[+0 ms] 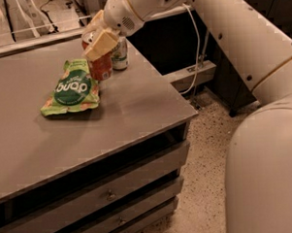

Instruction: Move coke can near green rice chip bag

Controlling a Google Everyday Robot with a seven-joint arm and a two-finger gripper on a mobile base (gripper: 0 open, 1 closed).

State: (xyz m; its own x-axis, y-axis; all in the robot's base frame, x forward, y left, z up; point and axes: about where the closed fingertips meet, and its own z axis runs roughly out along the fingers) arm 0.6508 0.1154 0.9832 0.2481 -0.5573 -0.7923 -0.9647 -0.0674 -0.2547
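The coke can (101, 66) is red-orange with a silver top and stands upright at the right edge of the green rice chip bag (72, 88). The bag is flat, light green, with a dark green round patch and white letters, lying on the grey table (126, 109). My gripper (98, 40) comes in from the upper right and is shut on the coke can, its tan fingers (101, 42) clamped on the can's upper part. The can's bottom seems to rest on or just above the table, touching or almost touching the bag.
A green-and-silver soda can (119, 53) stands just behind and right of the coke can. The table's right edge and front edge drop to drawers (110, 193) and a speckled floor. My white arm (240, 41) fills the right side.
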